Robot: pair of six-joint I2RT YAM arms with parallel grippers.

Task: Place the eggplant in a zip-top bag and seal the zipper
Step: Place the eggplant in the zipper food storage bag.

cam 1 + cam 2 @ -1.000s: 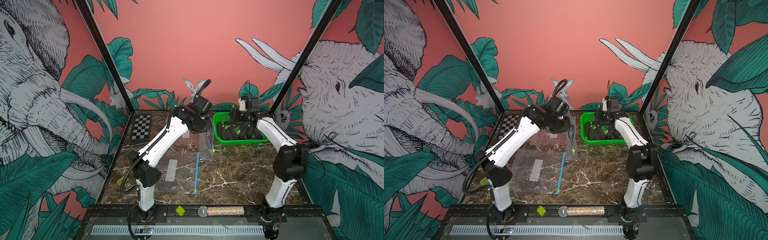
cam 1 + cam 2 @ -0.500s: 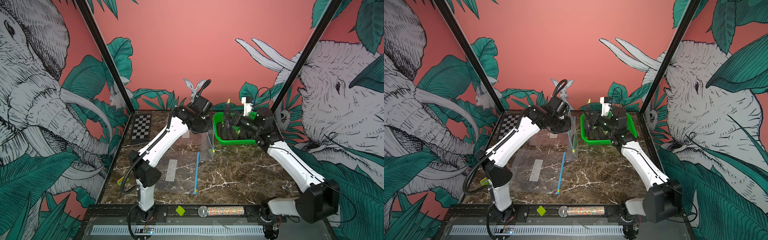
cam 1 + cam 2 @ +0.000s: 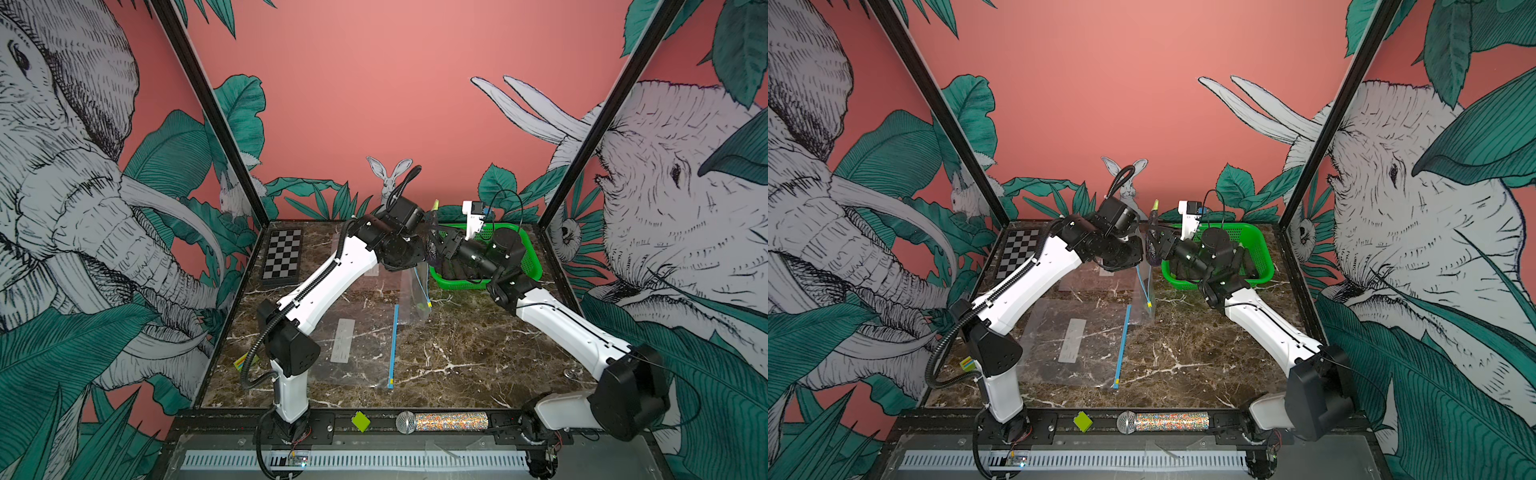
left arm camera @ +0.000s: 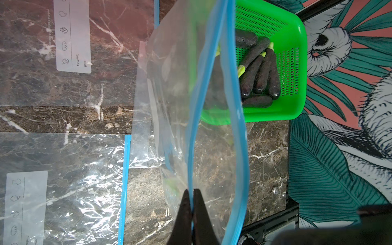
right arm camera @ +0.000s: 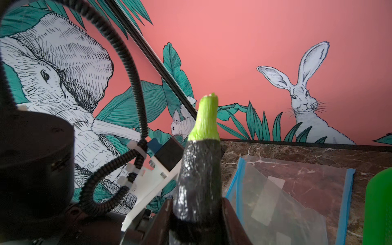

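Right wrist, eggplant (image 5: 199, 178) upright between jaws

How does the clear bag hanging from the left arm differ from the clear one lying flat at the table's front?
The hanging clear plastic zip-top bag is pinched at its rim by the left gripper's fingers; the flat clear plastic zip-top bag lies untouched on the marble table. The hanging bag's blue zipper strips are parted, its mouth open; the flat bag's zipper shows as one straight blue line. Both are clear with blue zippers.
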